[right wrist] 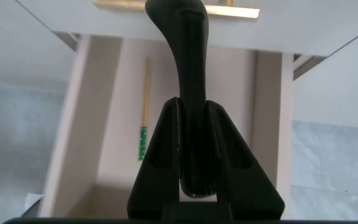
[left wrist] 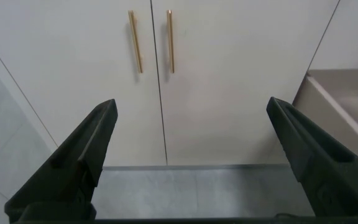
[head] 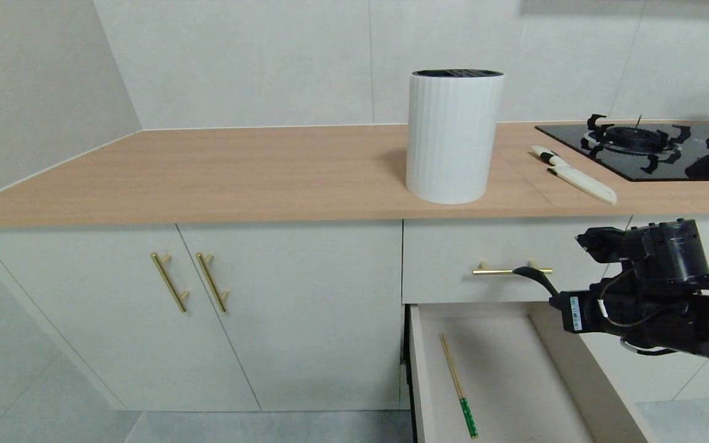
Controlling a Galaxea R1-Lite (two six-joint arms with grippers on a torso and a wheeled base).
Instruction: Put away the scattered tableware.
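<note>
Black utensil [head: 534, 275] clamped tight in our right hand [head: 564, 304], its long axis running out toward ten o'clock, and we have the open drawer [head: 514, 357] right there at seven o'clock, just below, chopsticks [head: 458, 384] lying lengthwise inside.

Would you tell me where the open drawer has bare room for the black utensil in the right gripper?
The drawer floor is bare from the chopsticks, lying near its left wall, across to its right wall; the black utensil in the right gripper would likely fit there. Only that left strip is taken.
</note>
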